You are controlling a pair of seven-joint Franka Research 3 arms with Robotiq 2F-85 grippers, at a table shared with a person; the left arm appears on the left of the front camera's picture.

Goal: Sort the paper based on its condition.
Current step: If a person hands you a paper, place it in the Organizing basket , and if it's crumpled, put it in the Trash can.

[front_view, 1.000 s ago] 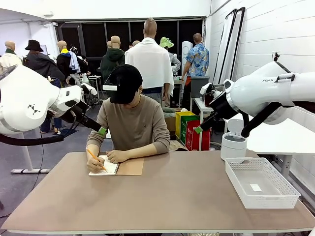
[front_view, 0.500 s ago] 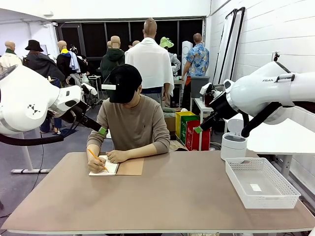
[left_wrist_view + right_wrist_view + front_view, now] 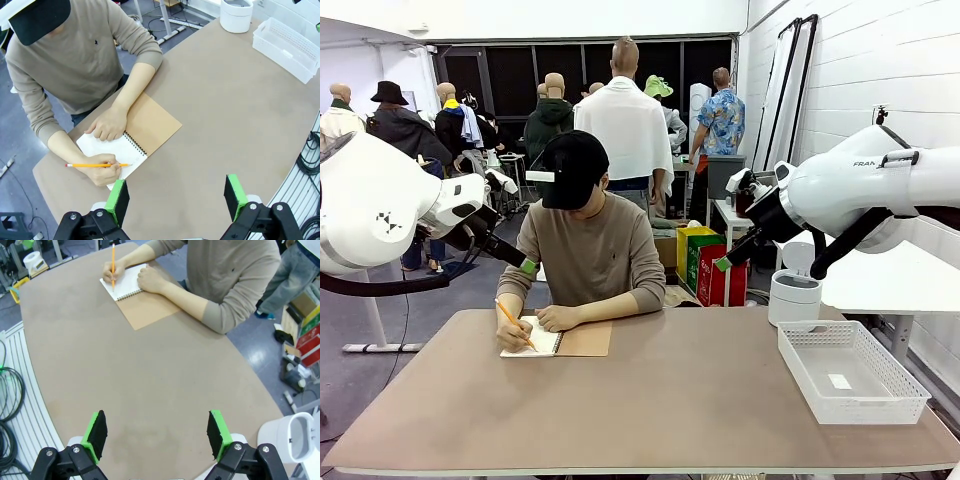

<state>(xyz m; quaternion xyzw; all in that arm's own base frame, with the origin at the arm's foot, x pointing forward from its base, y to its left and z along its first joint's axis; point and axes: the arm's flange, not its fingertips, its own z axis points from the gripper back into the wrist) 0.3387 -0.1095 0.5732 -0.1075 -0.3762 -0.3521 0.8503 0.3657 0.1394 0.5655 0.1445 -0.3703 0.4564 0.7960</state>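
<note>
On the notebook (image 3: 152, 122), a writing hand (image 3: 101, 173)

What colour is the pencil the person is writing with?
The pencil is orange-yellow. The left wrist view shows it best.

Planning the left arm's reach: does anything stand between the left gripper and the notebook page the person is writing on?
Yes: the person's pencil hand and other hand both rest on the page, and the pencil is touching it. Nothing else visible lies between it and the open left gripper.
</note>
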